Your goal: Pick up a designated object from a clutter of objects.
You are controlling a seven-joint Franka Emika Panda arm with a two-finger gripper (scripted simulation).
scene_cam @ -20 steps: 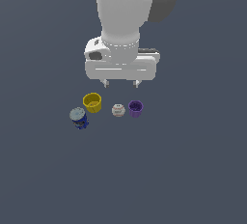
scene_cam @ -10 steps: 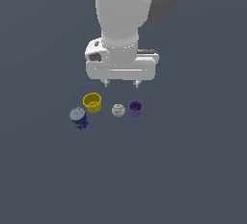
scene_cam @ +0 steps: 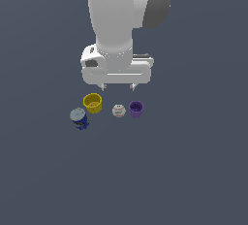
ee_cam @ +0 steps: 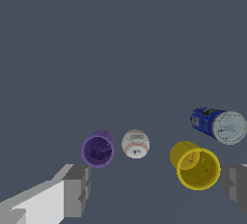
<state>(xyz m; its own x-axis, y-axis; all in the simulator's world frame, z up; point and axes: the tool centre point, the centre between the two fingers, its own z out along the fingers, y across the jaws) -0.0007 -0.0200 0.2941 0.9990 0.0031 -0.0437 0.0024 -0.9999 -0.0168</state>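
The blue can (scene_cam: 79,118) with a silver-grey top stands upright on the grey floor, at the exterior view's left end of the group; it also shows in the wrist view (ee_cam: 218,124). Beside it are the yellow cup (scene_cam: 92,103), the white ball with reddish marks (scene_cam: 118,110) and the purple cup (scene_cam: 136,109). My gripper (scene_cam: 116,87) hangs open and empty above and behind the group, roughly in line with the ball, clear of every object. In the wrist view the fingers (ee_cam: 76,190) stand wide apart.
The floor (scene_cam: 184,170) is a plain dark grey surface with nothing else on it. The white arm (scene_cam: 121,20) rises above the gripper. In the wrist view the yellow cup (ee_cam: 195,165), the ball (ee_cam: 135,144) and the purple cup (ee_cam: 98,149) lie in a row.
The arm has shifted slightly toward the exterior view's left and a little downward. The four objects have not moved. The gripper stays open.
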